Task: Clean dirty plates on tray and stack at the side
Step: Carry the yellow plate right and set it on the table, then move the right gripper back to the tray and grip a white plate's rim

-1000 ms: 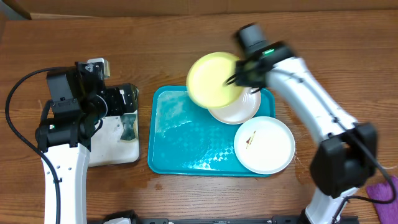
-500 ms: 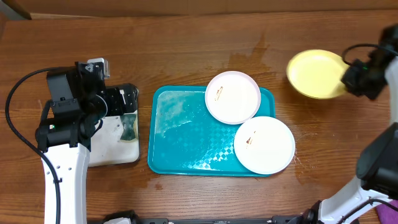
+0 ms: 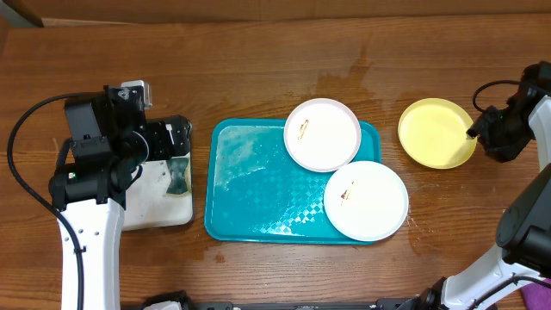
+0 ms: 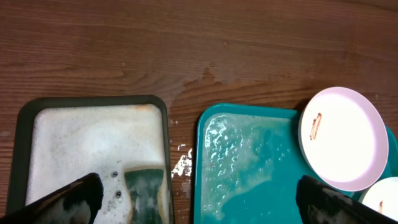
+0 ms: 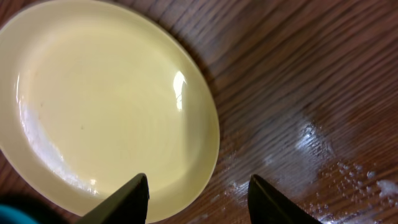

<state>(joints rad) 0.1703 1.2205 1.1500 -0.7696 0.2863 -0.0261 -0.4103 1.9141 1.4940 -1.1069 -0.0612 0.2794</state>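
Observation:
The pale yellow-green plate (image 3: 436,131) (image 5: 106,99) lies flat on the wood table, right of the teal tray (image 3: 250,194) (image 4: 249,168). My right gripper (image 3: 479,129) (image 5: 198,190) stands open at that plate's right rim, its fingers apart with nothing held. Two white plates rest on the tray's right side: one at the back (image 3: 322,133) (image 4: 343,137) with an orange smudge, one at the front (image 3: 365,200) overhanging the tray's rim. My left gripper (image 4: 199,202) hangs wide open and empty above the gap between the white tray and the teal one.
A white black-rimmed tray (image 3: 155,202) (image 4: 74,134) full of foam stands left of the teal tray, with a green sponge (image 3: 178,176) (image 4: 146,193) in it. Water patches (image 3: 362,73) mark the wood behind the teal tray. A purple cloth (image 3: 532,263) lies at the right edge.
My right arm carried the yellow-green plate off the tray to the right, set it down on the table and opened its fingers. The left arm has not moved.

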